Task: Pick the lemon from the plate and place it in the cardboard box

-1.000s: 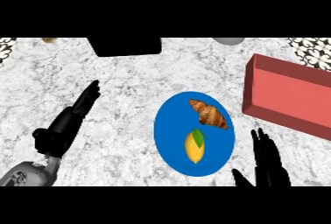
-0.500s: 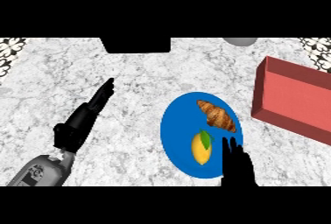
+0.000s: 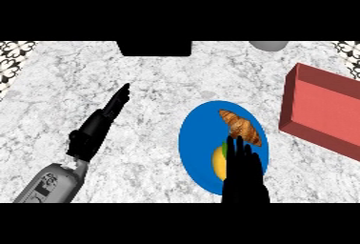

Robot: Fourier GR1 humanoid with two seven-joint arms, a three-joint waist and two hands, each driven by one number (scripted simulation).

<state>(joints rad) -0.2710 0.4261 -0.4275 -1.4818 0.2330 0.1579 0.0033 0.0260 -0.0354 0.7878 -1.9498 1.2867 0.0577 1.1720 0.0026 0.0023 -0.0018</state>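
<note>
One second has brought the open right hand [image 3: 244, 167] up over the plate [image 3: 197, 138], straight fingers now covering part of the lemon [image 3: 219, 163] — grasp still to come, box [image 3: 325, 110] off to its right; left hand [image 3: 98, 125] open, idle.

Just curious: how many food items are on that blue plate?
2: a croissant on the plate's upper part, and a lemon below it, partly hidden by the right hand.

Marble counter [image 3: 155, 86]: blue plate [image 3: 197, 143] centre-right, red box [image 3: 323, 114] right.
</note>
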